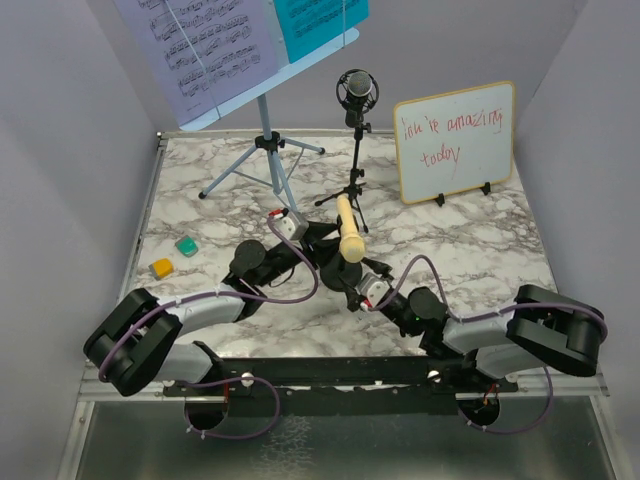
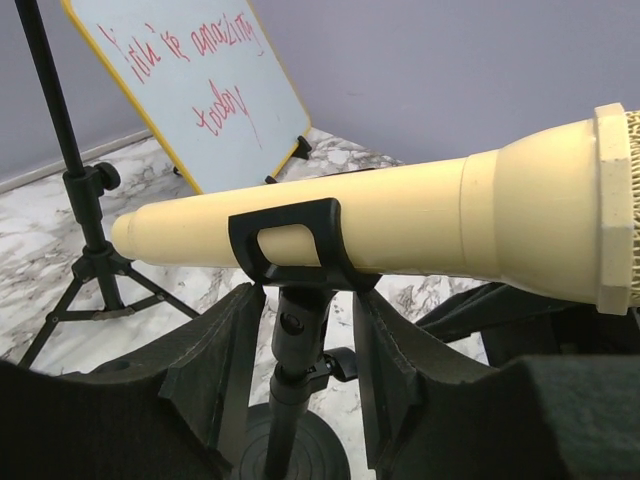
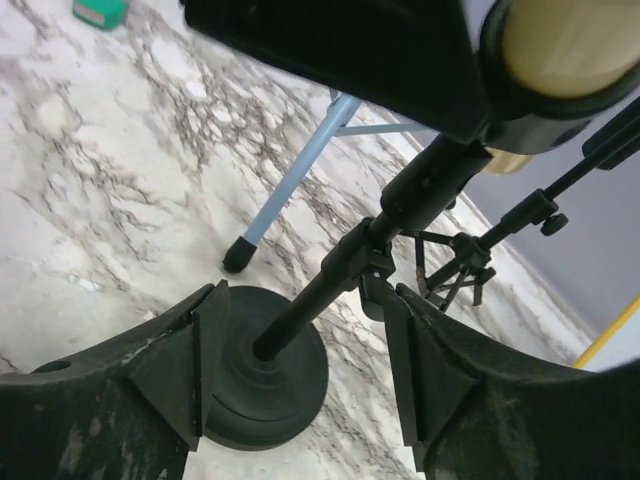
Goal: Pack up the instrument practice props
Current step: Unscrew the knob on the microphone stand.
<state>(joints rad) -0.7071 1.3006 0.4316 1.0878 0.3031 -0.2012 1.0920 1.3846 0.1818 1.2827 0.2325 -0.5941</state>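
Observation:
The cream handheld microphone (image 1: 348, 228) lies level in a black clip (image 2: 290, 245) on top of its black pole (image 2: 285, 345), near the table's middle. My left gripper (image 2: 305, 370) is open and straddles the pole just below the clip, with marble showing on both sides. My right gripper (image 3: 300, 370) is open lower down, with the pole (image 3: 340, 270) and round base (image 3: 265, 375) between its fingers. At the back left stands the light-blue music rack (image 1: 265, 150) with the printed music sheet (image 1: 200, 45) and the cyan sheet (image 1: 320, 22). The black studio microphone (image 1: 357, 90) is upright on its small tripod.
A yellow-framed whiteboard (image 1: 455, 140) with red writing leans at the back right. A green block (image 1: 186, 245) and an orange block (image 1: 162, 267) lie at the left. A light-blue rack leg (image 3: 290, 175) ends close behind the round base. The studio tripod's feet (image 2: 95, 270) stand just beyond.

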